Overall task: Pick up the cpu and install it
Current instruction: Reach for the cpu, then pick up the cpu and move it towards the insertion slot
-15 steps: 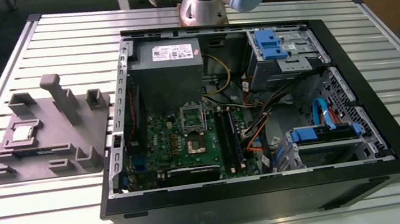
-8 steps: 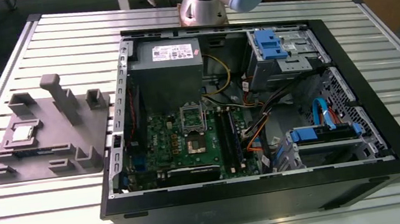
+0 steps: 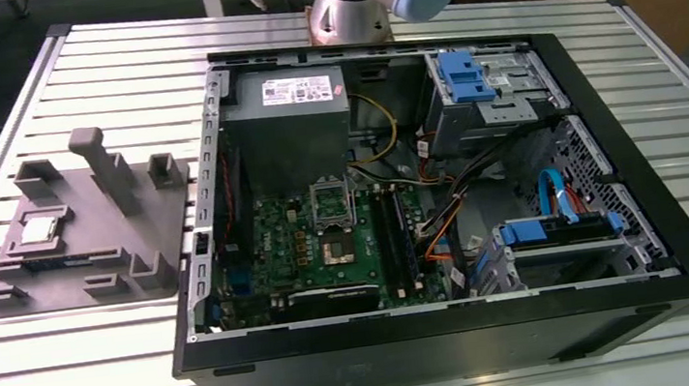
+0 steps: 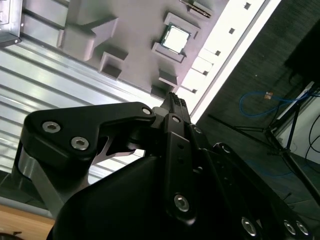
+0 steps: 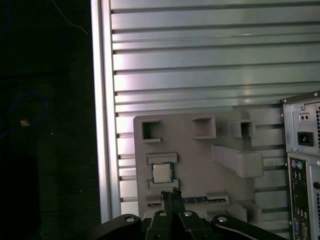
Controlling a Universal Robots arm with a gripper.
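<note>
The cpu (image 5: pixel 161 173) lay flat, metal top up, in a shallow pocket of the grey tray (image 5: pixel 200 165) near the table's (image 5: pixel 200 75) edge; the moulded walls likely kept it square for a grasp. The gripper (image 5: pixel 173 193) hung well above it, pointing down, fingers pressed together on nothing

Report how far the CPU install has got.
Done: nothing visible yet. The cpu lies in its pocket on the grey tray, outside the computer case. In hand: the gripper is shut on nothing, its tips clear of the cpu in both wrist views. Left: lifting the chip and seating it; the motherboard socket in the exterior view looks empty.
</note>
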